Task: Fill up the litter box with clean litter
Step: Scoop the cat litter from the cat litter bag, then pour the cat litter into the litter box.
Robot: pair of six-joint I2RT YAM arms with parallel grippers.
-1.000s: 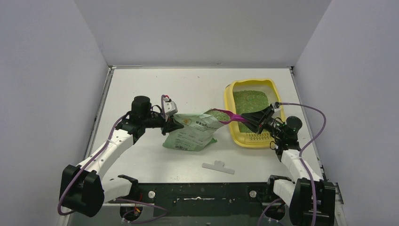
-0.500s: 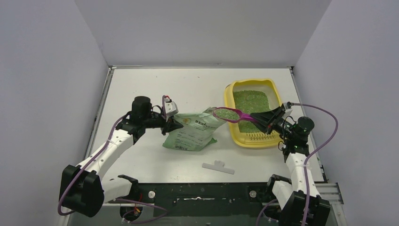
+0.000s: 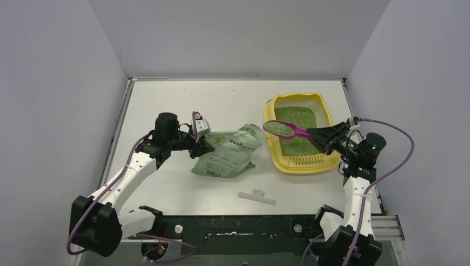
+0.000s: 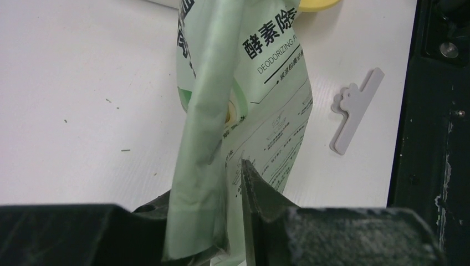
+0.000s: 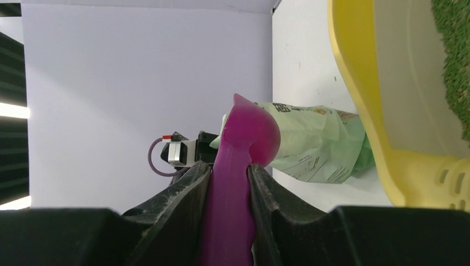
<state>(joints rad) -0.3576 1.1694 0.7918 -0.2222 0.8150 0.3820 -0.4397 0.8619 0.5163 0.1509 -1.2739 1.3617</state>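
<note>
The yellow litter box (image 3: 325, 101) stands at the right rear with a bed of green clean litter (image 3: 295, 117) in it; the right wrist view shows its wall (image 5: 354, 83) and the litter (image 5: 451, 55). My right gripper (image 3: 317, 133) (image 5: 230, 166) is shut on the handle of a magenta scoop (image 3: 280, 128) (image 5: 244, 138). The scoop's bowl holds green granules and hovers over the box's left rim. My left gripper (image 3: 201, 145) (image 4: 208, 188) is opening to let go of the folded edge of the light-green bag (image 3: 227, 152) (image 4: 266, 83), which stands at mid-table.
A white bag clip (image 3: 256, 197) (image 4: 354, 111) lies on the table in front of the bag. Grey walls close in the table on three sides. The dark base rail (image 3: 238, 227) runs along the near edge.
My right arm has swung right and drawn the loaded scoop out of the bag's mouth to above the litter box's left rim. The bag's mouth has sagged shut. The left arm has not shifted.
</note>
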